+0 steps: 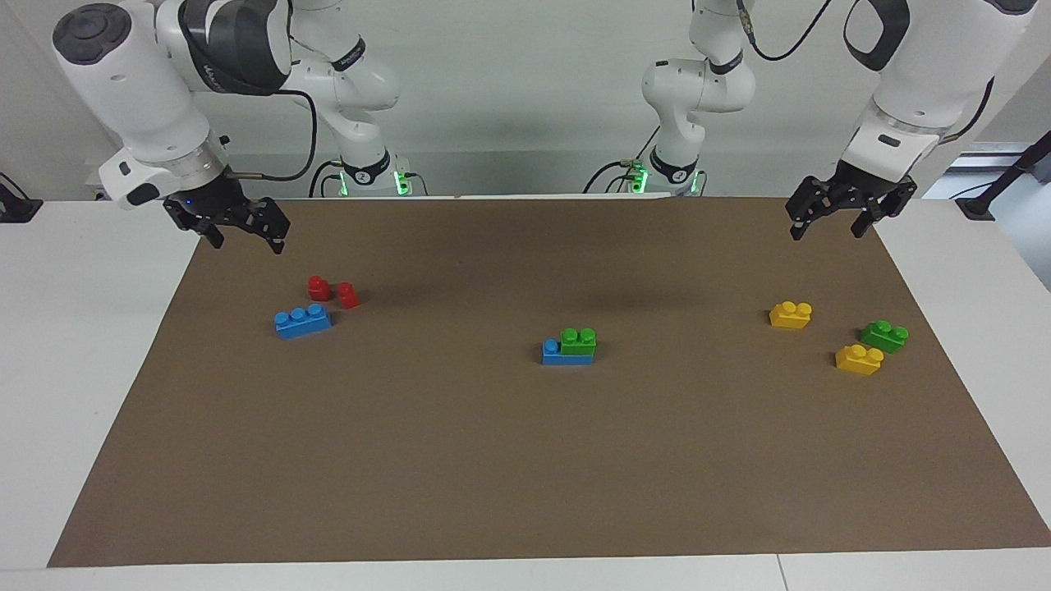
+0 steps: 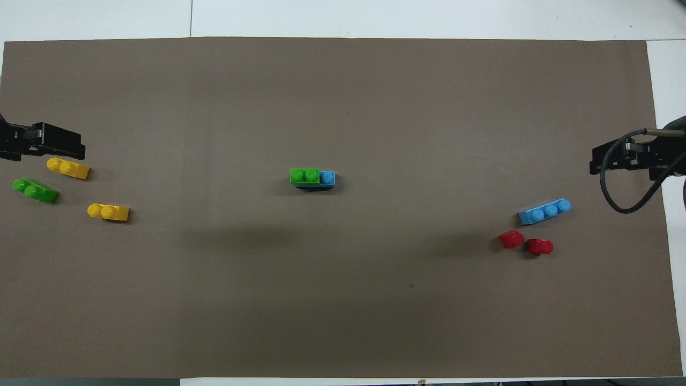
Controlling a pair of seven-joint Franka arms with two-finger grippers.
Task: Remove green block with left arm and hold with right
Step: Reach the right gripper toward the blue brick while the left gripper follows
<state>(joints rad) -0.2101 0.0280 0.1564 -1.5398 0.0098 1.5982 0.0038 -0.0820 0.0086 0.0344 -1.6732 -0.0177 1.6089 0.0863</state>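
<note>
A green block with two studs sits pressed onto one end of a blue brick in the middle of the brown mat. A second green block lies loose toward the left arm's end, beside two yellow bricks. My left gripper hangs open and empty over the mat's edge at that end, well away from the stacked pair. My right gripper hangs open and empty over the mat's edge at the right arm's end.
Two yellow bricks lie near the loose green one. A blue three-stud brick and two small red pieces lie toward the right arm's end. The brown mat covers the white table.
</note>
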